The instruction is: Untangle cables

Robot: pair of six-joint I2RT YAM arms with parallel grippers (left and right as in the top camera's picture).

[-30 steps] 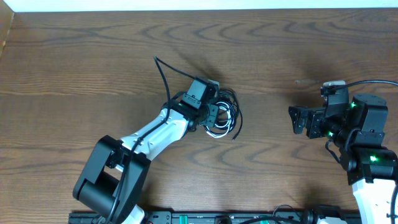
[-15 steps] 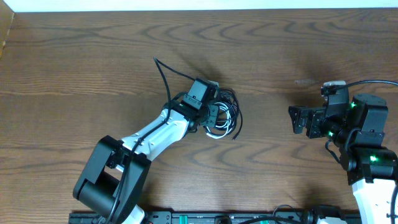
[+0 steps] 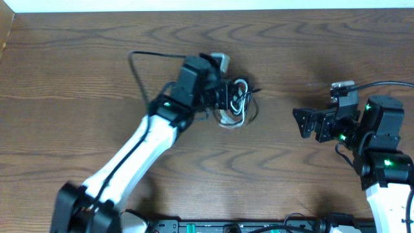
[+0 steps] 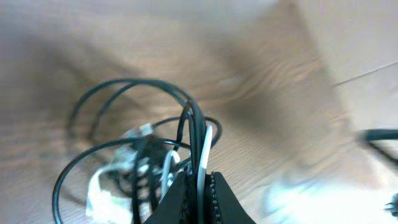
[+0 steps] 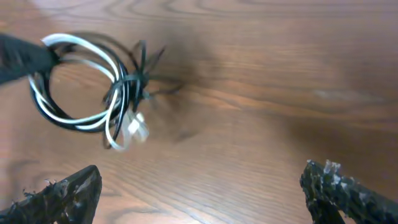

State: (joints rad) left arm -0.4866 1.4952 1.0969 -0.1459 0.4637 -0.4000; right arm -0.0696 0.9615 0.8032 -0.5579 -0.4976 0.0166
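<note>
Overhead: left gripper (image 3: 225,98) clamps cable bundle (image 3: 238,107) mid table (image 3: 77,52); right gripper (image 3: 303,122) wide open, well apart. L wrist: jaws pinch black + white strands; lift slowly, avoid tightening knots. R wrist: bundle ahead-left; take a separate loop.

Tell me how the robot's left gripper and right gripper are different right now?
The left gripper is shut, pinching black and white cables; the right gripper is wide open and holds nothing. The left gripper is at the tangle; the right gripper sits apart from it. Both are dark and hang over the wooden table.
</note>
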